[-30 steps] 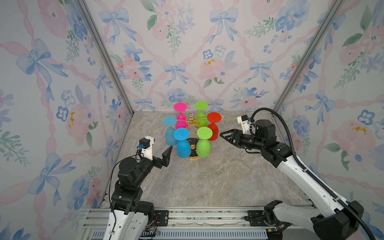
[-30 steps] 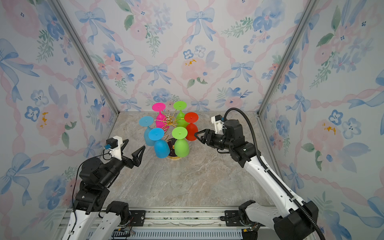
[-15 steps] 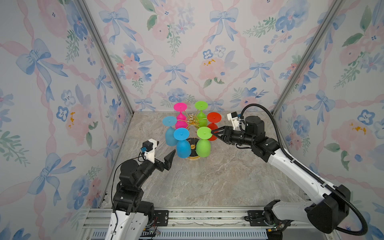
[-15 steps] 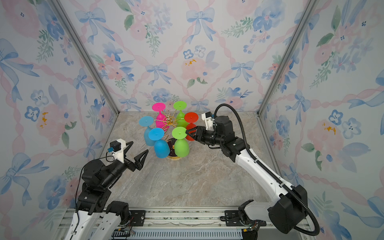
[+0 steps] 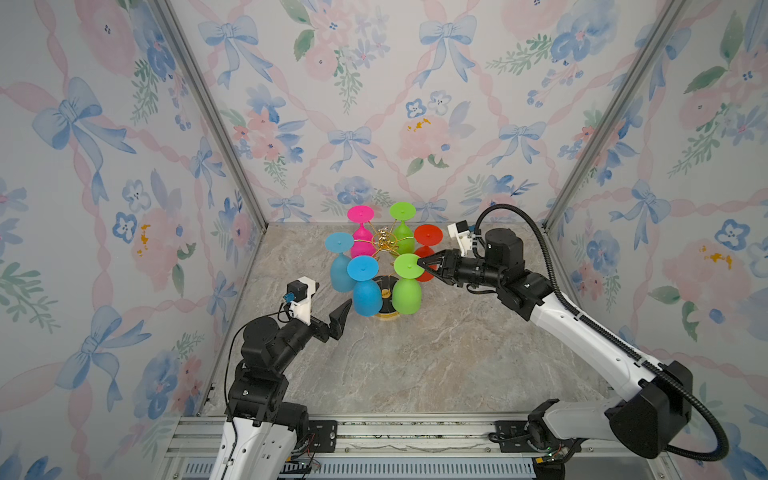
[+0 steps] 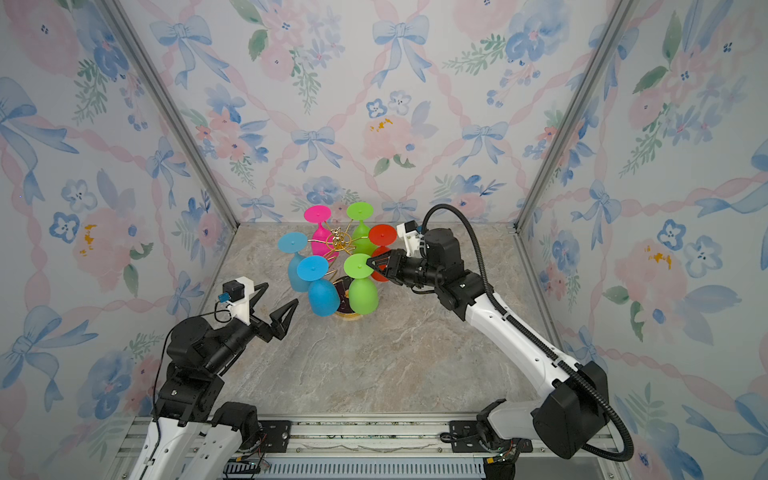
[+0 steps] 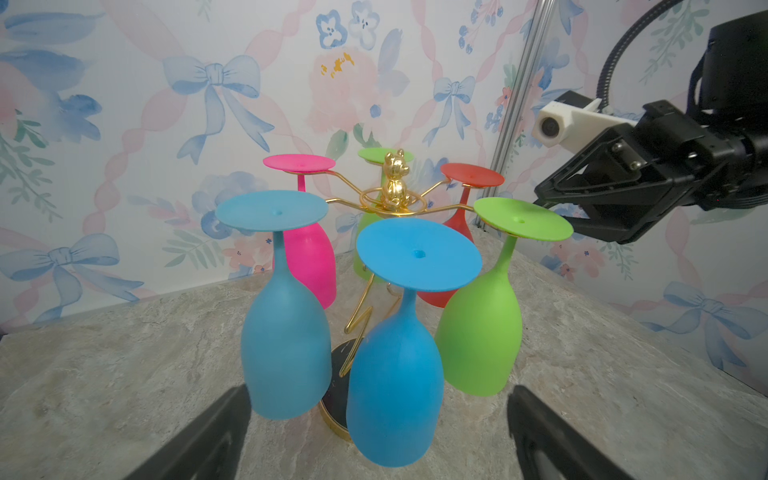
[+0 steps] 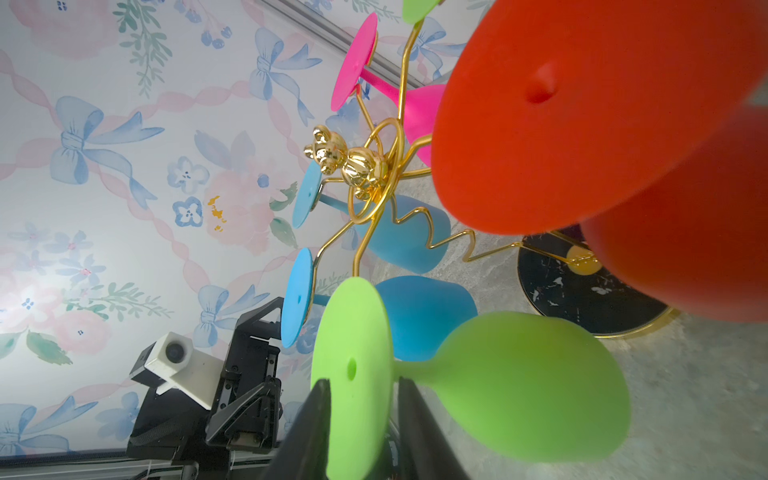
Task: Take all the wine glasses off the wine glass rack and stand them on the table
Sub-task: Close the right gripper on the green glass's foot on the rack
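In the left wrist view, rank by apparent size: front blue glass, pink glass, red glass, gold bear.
1. front blue glass, nearest the camera, so enlarged.
2. pink glass, partly hidden.
3. red glass, mostly hidden.
4. gold bear.

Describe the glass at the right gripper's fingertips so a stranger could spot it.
On the marble tabletop stands a gold wire rack hung with inverted coloured glasses. Pick the front green glass, between a blue glass and a red glass; the other green glass hangs behind.
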You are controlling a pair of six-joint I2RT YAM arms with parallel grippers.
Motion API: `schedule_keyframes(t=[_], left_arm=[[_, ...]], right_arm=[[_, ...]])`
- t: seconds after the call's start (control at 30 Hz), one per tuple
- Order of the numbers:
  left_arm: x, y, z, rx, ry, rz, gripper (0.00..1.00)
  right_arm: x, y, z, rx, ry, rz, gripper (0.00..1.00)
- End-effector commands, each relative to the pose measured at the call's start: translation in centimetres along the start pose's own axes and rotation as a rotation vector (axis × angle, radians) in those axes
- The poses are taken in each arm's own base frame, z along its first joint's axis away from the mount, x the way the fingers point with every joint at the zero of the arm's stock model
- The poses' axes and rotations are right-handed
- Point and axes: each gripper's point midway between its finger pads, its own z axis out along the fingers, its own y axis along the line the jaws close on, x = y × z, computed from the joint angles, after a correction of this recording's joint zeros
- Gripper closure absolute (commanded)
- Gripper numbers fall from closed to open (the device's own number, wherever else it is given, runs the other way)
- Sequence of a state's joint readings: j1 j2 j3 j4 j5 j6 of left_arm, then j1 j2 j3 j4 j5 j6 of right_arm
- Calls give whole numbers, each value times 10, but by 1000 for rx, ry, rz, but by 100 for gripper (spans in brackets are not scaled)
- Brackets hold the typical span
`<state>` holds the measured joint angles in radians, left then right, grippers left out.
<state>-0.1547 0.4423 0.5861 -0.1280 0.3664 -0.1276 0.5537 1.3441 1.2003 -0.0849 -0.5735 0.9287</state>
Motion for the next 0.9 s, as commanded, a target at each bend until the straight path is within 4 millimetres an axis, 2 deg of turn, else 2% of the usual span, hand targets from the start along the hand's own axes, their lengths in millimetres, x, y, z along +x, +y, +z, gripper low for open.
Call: schedule_keyframes(t=[0.0, 0.57, 0.87], left_arm=[[-1, 2, 1, -11, -12, -3, 2], [-1, 6, -2, -37, -22, -2, 2], [-1, 7, -3, -47, -27, 0, 2]], right_arm=[[-4, 18, 0, -49, 0, -17, 74], [-3, 26, -1, -75, 13, -6, 92], [-4, 31, -2, -105, 10, 6, 96]])
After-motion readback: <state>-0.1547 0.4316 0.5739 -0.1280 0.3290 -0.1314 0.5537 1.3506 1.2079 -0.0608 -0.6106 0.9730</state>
